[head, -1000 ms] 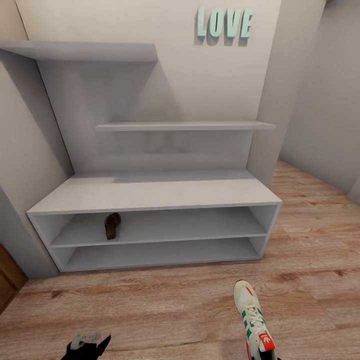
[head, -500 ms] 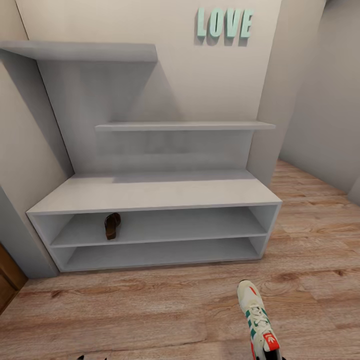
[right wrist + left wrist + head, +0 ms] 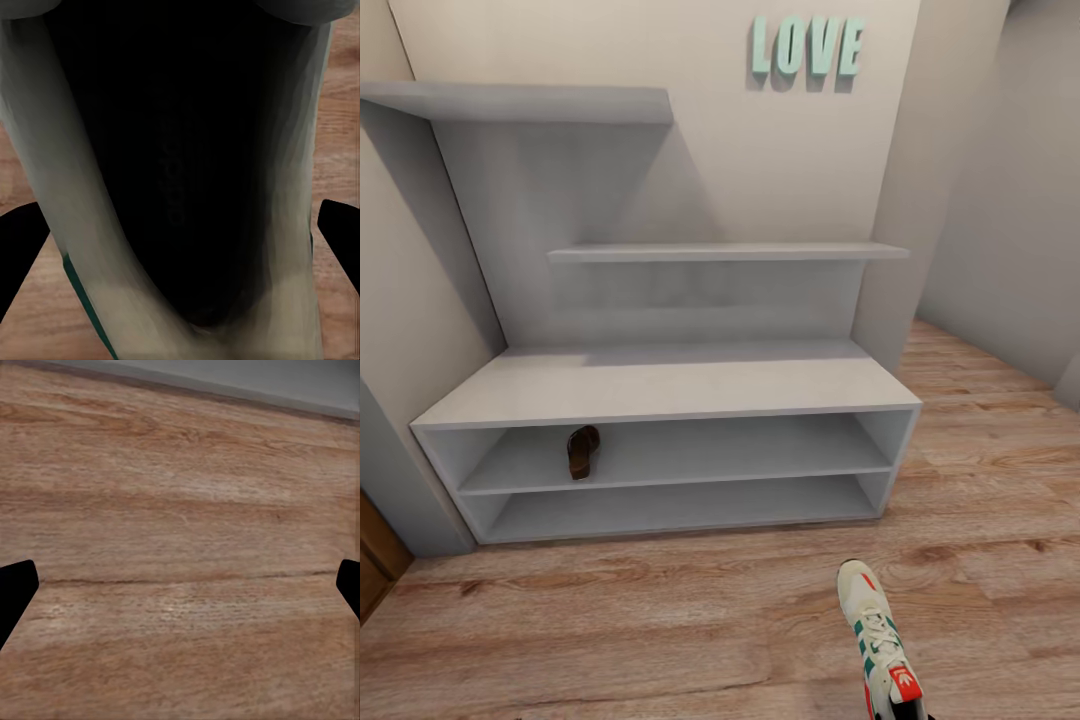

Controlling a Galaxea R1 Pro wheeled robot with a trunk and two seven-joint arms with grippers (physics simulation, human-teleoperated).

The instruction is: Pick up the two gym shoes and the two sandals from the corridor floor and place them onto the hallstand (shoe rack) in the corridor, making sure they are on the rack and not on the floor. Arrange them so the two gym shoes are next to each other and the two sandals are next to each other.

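Right gripper (image 3: 180,217) clamps gym shoe (image 3: 880,640) at collar: light, soft upper, stiff heel safest. Left gripper (image 3: 180,585) spread wide, empty.

grey hallstand (image 3: 660,385), one sandal (image 3: 582,451) on its upper shelf

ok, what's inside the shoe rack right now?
One brown sandal lies on the upper shelf of the shoe rack, near its left end. The rest of that shelf shows bare. The lower shelf's front looks bare too; its back is hidden under the shelf above.
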